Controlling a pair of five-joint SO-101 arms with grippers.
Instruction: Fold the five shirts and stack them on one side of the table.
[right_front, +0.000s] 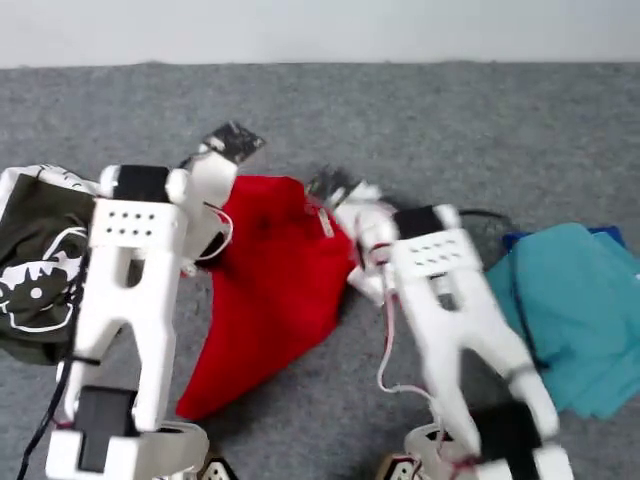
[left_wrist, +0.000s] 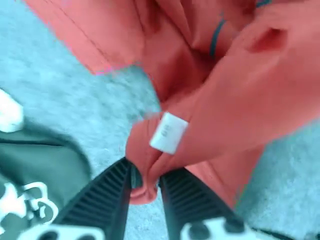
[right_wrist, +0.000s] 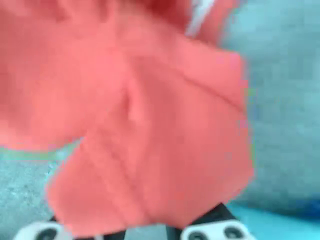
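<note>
A red shirt hangs between the two arms over the grey table, drooping to a point near the front. My left gripper holds its left top edge. In the left wrist view that gripper is shut on a fold of the red shirt, just below a white label. My right gripper is at the shirt's right top corner. In the right wrist view the red shirt drapes over the jaws, and the cloth stays up from that corner.
A dark green shirt with a white print lies at the table's left edge, close to the left arm. A teal shirt lies crumpled at the right over something blue. Bare grey table stretches along the back.
</note>
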